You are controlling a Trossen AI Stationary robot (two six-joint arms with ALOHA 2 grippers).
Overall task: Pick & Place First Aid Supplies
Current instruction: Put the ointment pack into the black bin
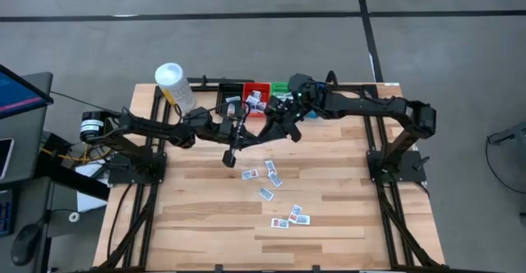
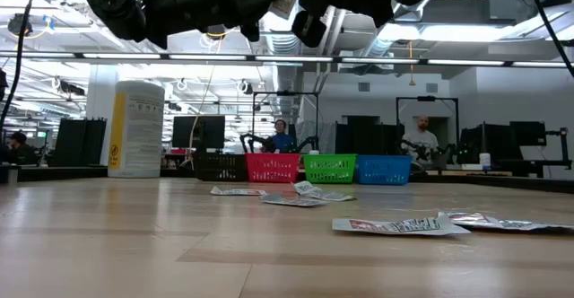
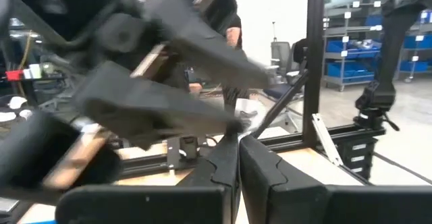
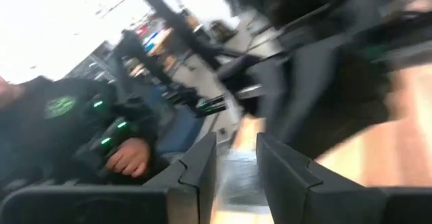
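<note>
Several first aid supplies, small flat white packets, lie loose on the wooden table: a cluster (image 1: 267, 174) mid-table, one (image 1: 265, 194) nearer, and a group (image 1: 292, 218) toward the near edge. In the low view they lie flat (image 2: 395, 225). More packets sit in the red bin (image 1: 261, 88). Both grippers hang high above the table near the bins, tips close together. My left gripper (image 1: 255, 131) (image 3: 238, 142) is shut, with a small white packet at its fingertips. My right gripper (image 1: 276, 131) (image 4: 236, 153) faces it, fingers apart; the blurred gap shows a pale packet.
A row of bins stands at the far edge: black (image 2: 221, 166), red (image 2: 273, 167), green (image 2: 329, 168), blue (image 2: 388, 169). A tall white-capped bottle (image 1: 175, 85) stands at the far left corner. People sit beyond the table. The near half of the table has bare wood (image 1: 205, 232).
</note>
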